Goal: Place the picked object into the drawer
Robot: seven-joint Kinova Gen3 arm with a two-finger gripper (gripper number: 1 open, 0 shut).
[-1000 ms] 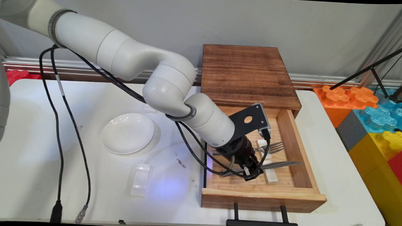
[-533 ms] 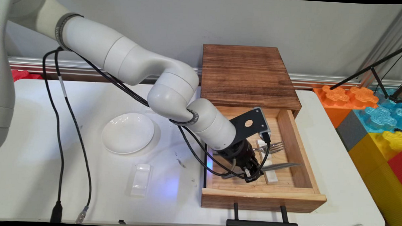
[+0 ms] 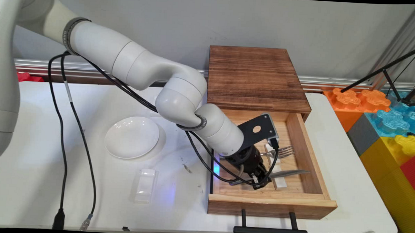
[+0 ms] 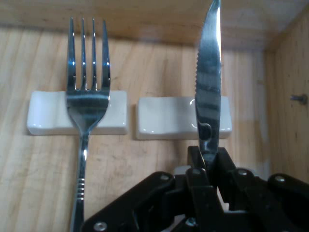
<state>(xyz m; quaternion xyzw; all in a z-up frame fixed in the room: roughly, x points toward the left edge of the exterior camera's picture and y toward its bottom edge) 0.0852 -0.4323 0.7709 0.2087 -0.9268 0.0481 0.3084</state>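
Wooden drawer (image 3: 301, 144) holds fork (image 4: 87, 104), pincer-gripped (image 4: 211, 166) knife (image 4: 208, 92).

Gripper (image 4: 210, 166) clamped on a table knife (image 4: 208, 92) — both fingers (image 4: 197, 166) pressed against the blade's lower part, serrated edge facing left, tip reaching the top edge. Blade crosses over a white ceramic rest (image 4: 166, 117). Just left of it, apart by a narrow gap, a second white rest (image 4: 48, 113) carries a fork (image 4: 86, 111) — neck on the rest, tines pointing up. All on a pale wooden drawer floor (image 4: 149, 67); a wooden wall (image 4: 288, 92) at right.
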